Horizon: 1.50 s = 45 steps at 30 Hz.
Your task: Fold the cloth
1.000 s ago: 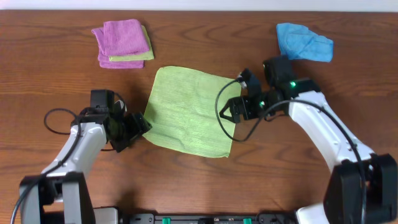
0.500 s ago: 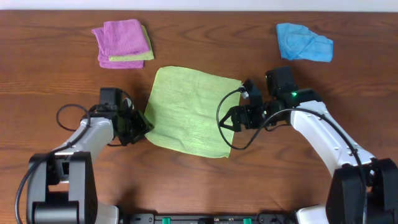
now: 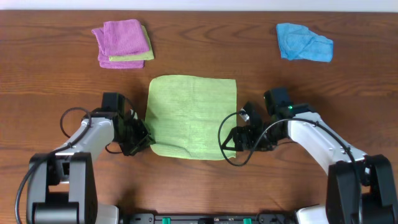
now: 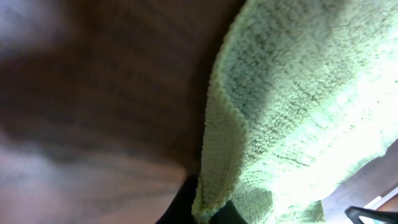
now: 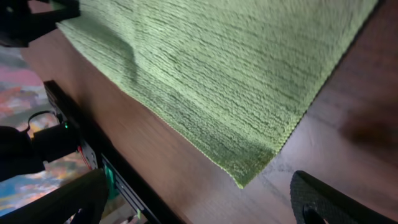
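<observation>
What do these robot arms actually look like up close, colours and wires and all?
Both arms are alike: the left arm and right arm have smooth white tubular links with black joint blocks, a black left gripper and right gripper, looping black cables, and a green light on the right.

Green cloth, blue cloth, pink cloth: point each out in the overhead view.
green cloth (image 3: pixel 193 115): overhead view, middle of its flat surface.
blue cloth (image 3: pixel 303 42): overhead view, centre of the crumpled heap.
pink cloth (image 3: pixel 124 37): overhead view, centre of its top face.
</observation>
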Tool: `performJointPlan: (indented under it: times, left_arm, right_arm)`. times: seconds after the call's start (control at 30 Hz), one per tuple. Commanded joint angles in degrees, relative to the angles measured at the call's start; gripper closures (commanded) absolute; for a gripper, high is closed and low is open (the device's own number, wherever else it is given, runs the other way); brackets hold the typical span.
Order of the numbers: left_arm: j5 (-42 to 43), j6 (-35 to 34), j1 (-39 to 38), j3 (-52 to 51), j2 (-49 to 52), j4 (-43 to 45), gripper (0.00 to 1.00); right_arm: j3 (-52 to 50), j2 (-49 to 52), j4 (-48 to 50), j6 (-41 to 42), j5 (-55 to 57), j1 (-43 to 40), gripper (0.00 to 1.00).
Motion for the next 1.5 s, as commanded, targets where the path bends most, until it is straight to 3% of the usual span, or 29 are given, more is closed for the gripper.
performJointPlan:
  times: [0.0, 0.5, 1.47]
  left_arm:
    - [0.96, 0.44, -0.09, -0.22, -1.68, -1.36, 0.94]
    - [1.66, -1.38, -6.32, -0.22, -2.01, -2.58, 0.94]
    - [1.27, -1.31, -6.34, -0.22, -2.01, -2.6, 0.94]
  right_arm:
    - [-1.86, -0.92, 1.4, 1.31, -2.56, -0.44, 0.06]
    - [-11.04, -0.92, 9.77, 7.43, -3.78, -0.42, 0.07]
    - [-24.13, -0.92, 26.45, 20.02, 7.58, -0.37, 0.22]
